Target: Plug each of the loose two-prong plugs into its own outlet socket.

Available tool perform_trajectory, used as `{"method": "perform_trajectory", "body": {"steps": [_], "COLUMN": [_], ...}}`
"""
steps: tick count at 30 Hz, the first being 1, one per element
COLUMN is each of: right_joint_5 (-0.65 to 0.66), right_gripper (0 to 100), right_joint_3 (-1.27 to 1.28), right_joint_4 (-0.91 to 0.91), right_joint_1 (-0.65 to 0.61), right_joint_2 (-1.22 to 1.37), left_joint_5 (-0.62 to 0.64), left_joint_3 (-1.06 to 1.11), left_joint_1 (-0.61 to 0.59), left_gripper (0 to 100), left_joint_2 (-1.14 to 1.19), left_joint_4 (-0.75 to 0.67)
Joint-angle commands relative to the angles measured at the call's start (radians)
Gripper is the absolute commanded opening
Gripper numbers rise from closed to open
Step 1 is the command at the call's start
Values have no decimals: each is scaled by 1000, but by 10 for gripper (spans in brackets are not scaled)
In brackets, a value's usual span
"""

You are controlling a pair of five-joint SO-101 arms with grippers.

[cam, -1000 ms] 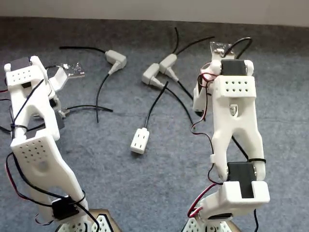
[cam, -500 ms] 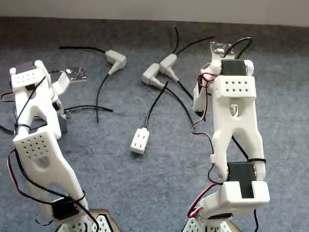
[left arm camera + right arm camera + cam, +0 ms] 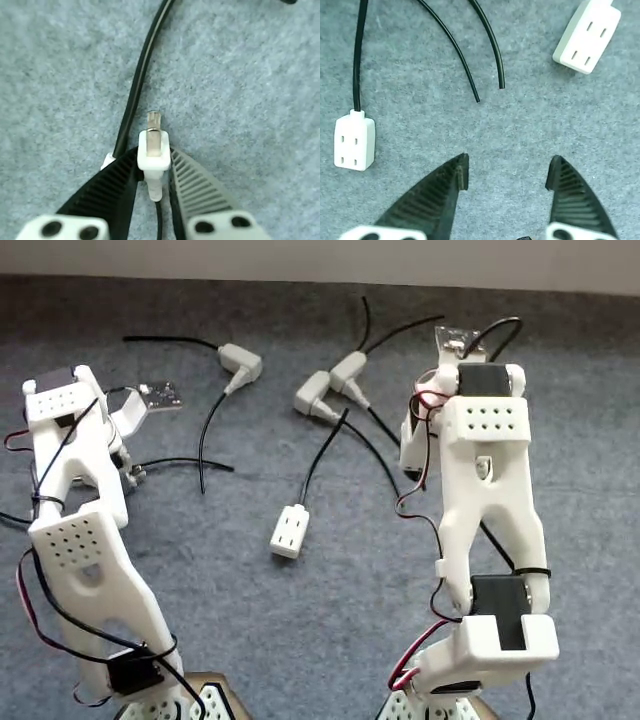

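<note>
My left gripper (image 3: 153, 160) is shut on a white two-prong plug (image 3: 153, 146), whose metal prongs (image 3: 154, 120) stick out past the fingertips just above the grey carpet. In the high view this gripper (image 3: 128, 477) sits at the far left. My right gripper (image 3: 507, 172) is open over bare carpet with nothing between its fingers. A white outlet block (image 3: 354, 141) lies to one side of it and a second outlet block (image 3: 587, 36) lies farther off. In the high view an outlet block (image 3: 290, 530) on a black cord lies mid-table.
Three angled grey-white cord ends (image 3: 240, 365) (image 3: 312, 395) (image 3: 348, 370) lie at the back of the carpet. Black cords (image 3: 330, 445) run across the middle, with two loose cut ends (image 3: 477, 99) (image 3: 501, 86) ahead of my right gripper. A black cord (image 3: 140, 85) runs beside the held plug.
My left arm has come down a little and its gripper has closed on the plug. The right arm and the pieces on the carpet have not moved.
</note>
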Motion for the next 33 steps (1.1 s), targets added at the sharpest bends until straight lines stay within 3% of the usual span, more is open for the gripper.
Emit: {"method": "perform_trajectory", "body": {"steps": [1, 7, 14, 18, 22, 29, 33], "right_joint_5": [14, 14, 14, 14, 14, 15, 15], "right_gripper": [254, 254, 254, 254, 254, 254, 254], "right_joint_3": [-2, -2, -2, -1, -1, -1, -2], "right_joint_4": [31, 31, 31, 31, 31, 31, 30], "right_joint_1": [10, 10, 10, 10, 12, 12, 12], "right_joint_2": [-39, -39, -39, -35, -35, -35, -35], "left_joint_5": [-100, -95, 133, 204, 353, 710, 862], "left_joint_3": [-27, -21, -15, 145, 421, 800, 1027], "left_joint_1": [36, 71, 134, 208, 334, 421, 562], "left_gripper": [9, 9, 9, 6, 6, 6, 6], "left_joint_2": [-10, -193, -475, -641, -834, -1148, -1368], "left_joint_4": [8, 123, 129, 129, 126, -222, -313]}}
